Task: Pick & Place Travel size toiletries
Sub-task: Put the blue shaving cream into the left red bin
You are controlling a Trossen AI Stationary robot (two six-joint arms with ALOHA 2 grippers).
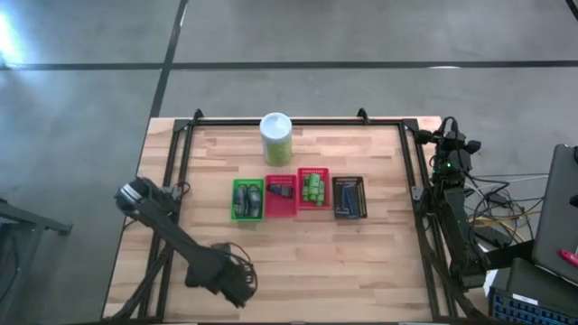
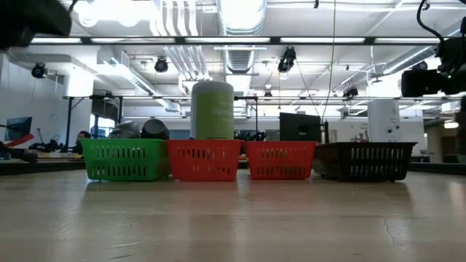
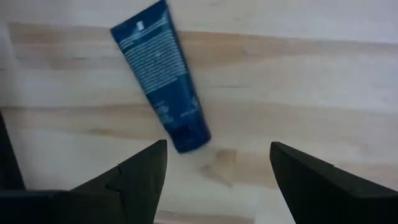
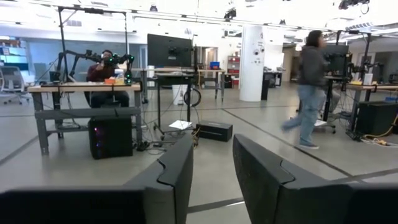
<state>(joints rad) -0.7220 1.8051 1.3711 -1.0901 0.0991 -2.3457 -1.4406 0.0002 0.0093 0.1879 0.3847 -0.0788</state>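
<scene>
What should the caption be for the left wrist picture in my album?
Left tool, open, hovers over a dark-blue tube lying on the wooden table.

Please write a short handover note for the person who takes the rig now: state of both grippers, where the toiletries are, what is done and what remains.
Left gripper: open, empty, hovering over the table's near left part, above a dark-blue tube that lies flat on the wood, not yet grasped.
Right gripper: empty, fingers a little apart, parked at the table's right edge, facing the room.
Toiletries: grey tubes in the green basket, a dark item in the first red basket, green tubes in the second red basket, dark-blue items in the dark basket.
Done: these four baskets hold items.
Left: likely grasp the blue tube and place it in a basket.
</scene>
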